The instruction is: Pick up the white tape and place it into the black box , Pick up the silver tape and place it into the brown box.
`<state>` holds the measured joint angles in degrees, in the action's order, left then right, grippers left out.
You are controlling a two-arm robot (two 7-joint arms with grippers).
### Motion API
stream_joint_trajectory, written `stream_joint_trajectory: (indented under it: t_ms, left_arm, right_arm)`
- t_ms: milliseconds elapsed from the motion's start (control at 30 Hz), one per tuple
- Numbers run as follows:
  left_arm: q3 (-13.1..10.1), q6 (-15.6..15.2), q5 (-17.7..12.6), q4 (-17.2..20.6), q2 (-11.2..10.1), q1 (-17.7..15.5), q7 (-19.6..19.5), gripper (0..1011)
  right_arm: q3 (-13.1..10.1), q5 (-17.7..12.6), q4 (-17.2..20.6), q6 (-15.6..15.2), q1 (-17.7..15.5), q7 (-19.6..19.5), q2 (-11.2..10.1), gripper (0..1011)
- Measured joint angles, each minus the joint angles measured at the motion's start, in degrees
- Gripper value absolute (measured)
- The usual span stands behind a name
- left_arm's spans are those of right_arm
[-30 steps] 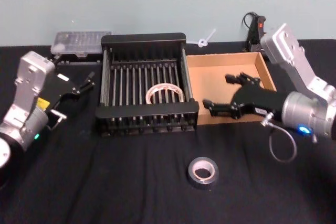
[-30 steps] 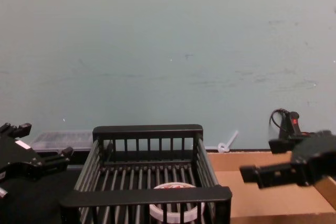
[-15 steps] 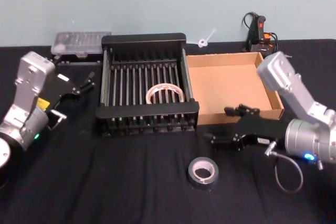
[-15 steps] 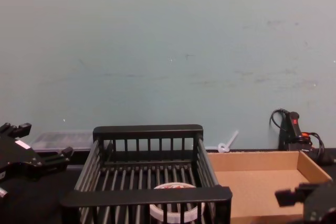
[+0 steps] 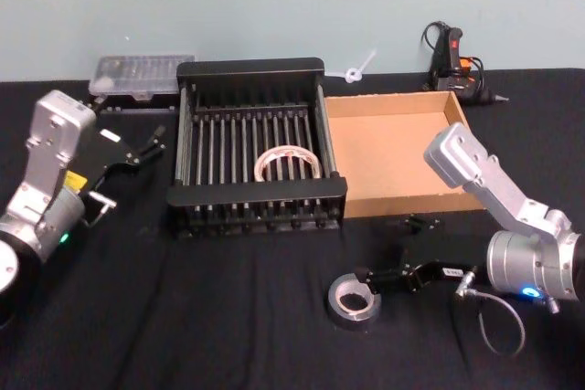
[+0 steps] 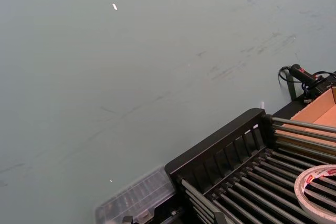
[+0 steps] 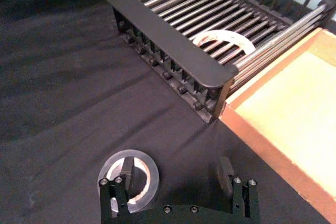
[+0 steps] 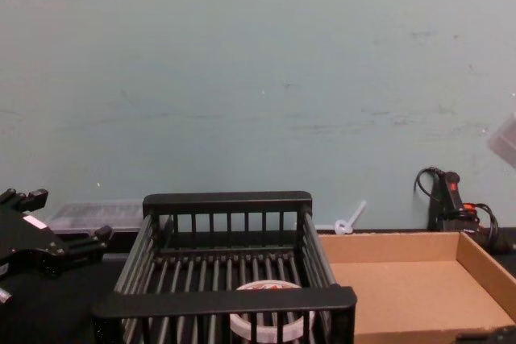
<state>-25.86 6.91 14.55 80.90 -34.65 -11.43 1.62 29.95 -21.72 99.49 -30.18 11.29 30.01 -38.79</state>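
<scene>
White tape (image 6: 321, 190) cut off by the left wrist view's edge, half hidden behind the black box (image 8: 226, 301) rim in the chest view — right arm's elbow (image 8: 505, 141) clipped.

White tape (image 5: 287, 163) in black box (image 5: 256, 68), brown box (image 5: 398, 200) right of it, silver tape (image 5: 354, 300) in front, seemingly on desk (image 5: 183, 317).

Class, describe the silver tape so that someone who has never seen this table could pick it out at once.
Start at the black box in the middle of the dark table; the silver tape lies flat on the cloth in front of its right corner, nearer the robot. The open right gripper is low beside it. Unlike the thin white tape inside the box, it is a small, thick grey roll.
</scene>
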Motion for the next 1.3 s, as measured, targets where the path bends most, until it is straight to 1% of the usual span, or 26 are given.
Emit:
stream_joint_trajectory:
  t_ms: [333, 933, 1300]
  left_arm:
    - [0.00, 0.00, 0.00, 0.00, 0.00, 0.00, 0.00, 1001]
    - [0.00, 0.00, 0.00, 0.00, 0.00, 0.00, 0.00, 1002]
    - [0.00, 0.00, 0.00, 0.00, 0.00, 0.00, 0.00, 1001]
  right_arm:
    - [1.89, 0.35, -0.87, -0.31, 1.11, 1.01, -0.39, 1003]
    - [3.77, 0.30, -1.45, -1.12, 2.14, 2.10, -1.08, 1002]
    - [5.04, 0.65, -2.92, -1.55, 3.24, 2.31, -0.53, 1002]
